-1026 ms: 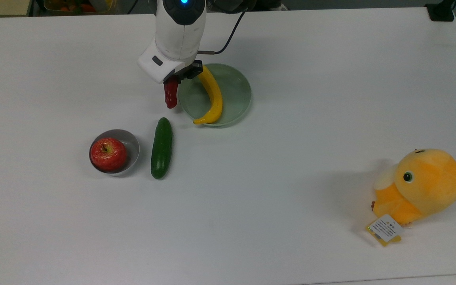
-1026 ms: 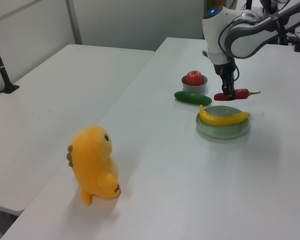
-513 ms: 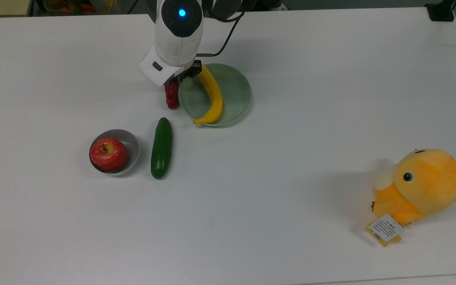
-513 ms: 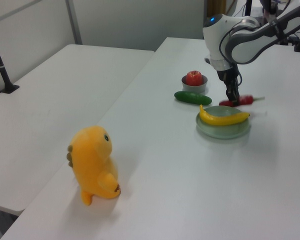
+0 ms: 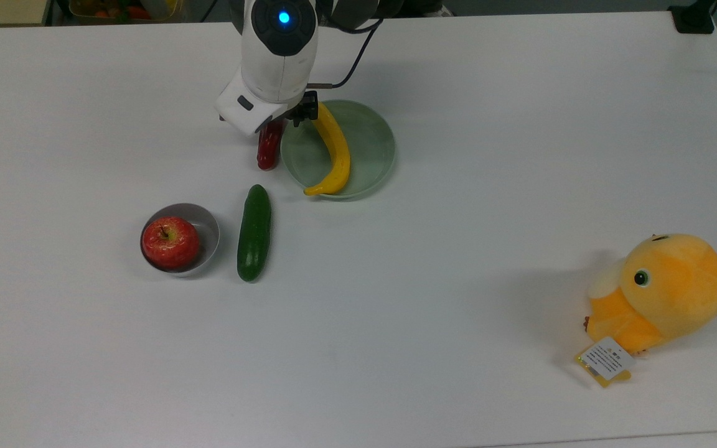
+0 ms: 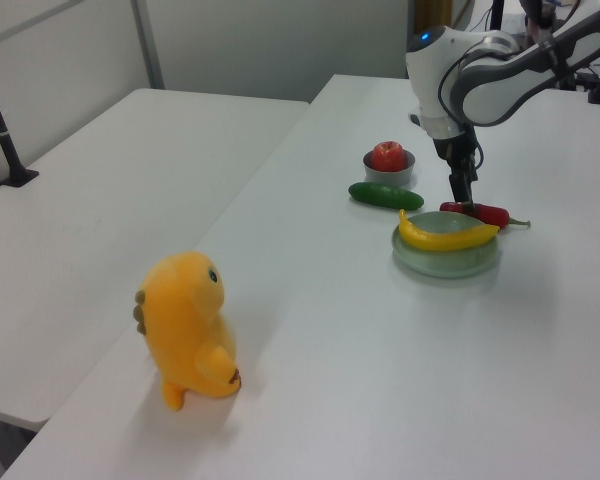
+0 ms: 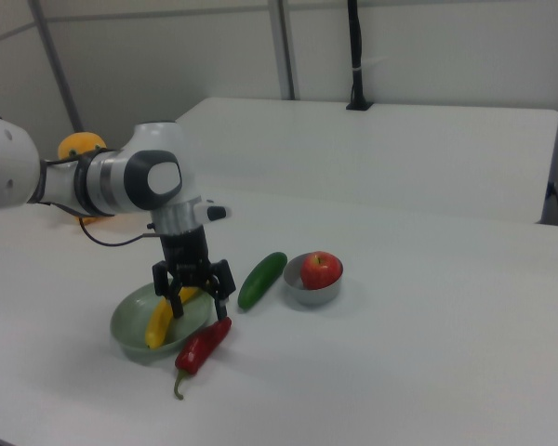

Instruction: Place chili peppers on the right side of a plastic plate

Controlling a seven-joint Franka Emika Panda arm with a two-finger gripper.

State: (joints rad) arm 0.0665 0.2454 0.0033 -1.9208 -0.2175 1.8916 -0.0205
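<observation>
chili pepper [image 7: 203,346] lying on the desk [image 7: 428,372] right beside the plastic plate [image 7: 128,327], hand [image 7: 195,295] spread open just above it, banana [image 7: 160,319] in the plate

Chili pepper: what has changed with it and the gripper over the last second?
The gripper lowered the chili pepper onto the table beside the plastic plate and has let go; it now stands open just above the pepper's blunt end. The banana, cucumber, apple, bowl and plush toy have not moved.
</observation>
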